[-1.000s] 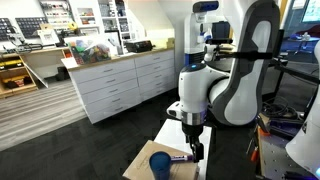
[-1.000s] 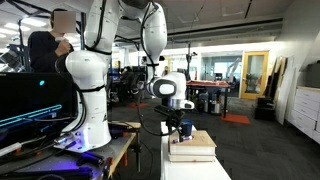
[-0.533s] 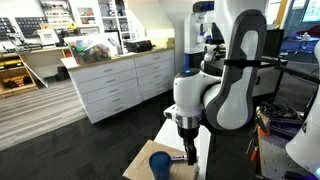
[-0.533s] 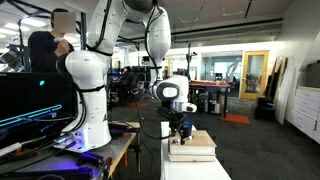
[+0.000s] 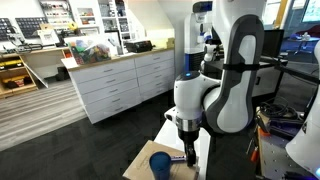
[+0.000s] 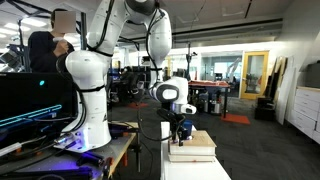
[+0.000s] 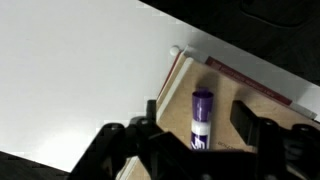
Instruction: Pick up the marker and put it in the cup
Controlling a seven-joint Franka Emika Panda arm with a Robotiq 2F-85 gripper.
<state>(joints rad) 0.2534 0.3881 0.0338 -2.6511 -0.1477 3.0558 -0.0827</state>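
Marker [image 7: 201, 120] lies straight between the gripper [image 7: 197, 111] jaws, which stand apart, long axis across their closing line, near desk [image 7: 80, 70] edge.

The arm [image 5: 236, 80] folds down at centre right, its hand [image 5: 190, 152] pointing straight downward, fingers [image 7: 150, 112] spread wide along the wrist view's lower edge

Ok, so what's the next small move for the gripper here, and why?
Probably ease straight down, with no sideways correction. In the wrist view the marker lies on the top book of the stack, centred between the fingers of the open gripper, so it looks lined up. Whether the fingers have reached the book is unclear, so closing should come after.
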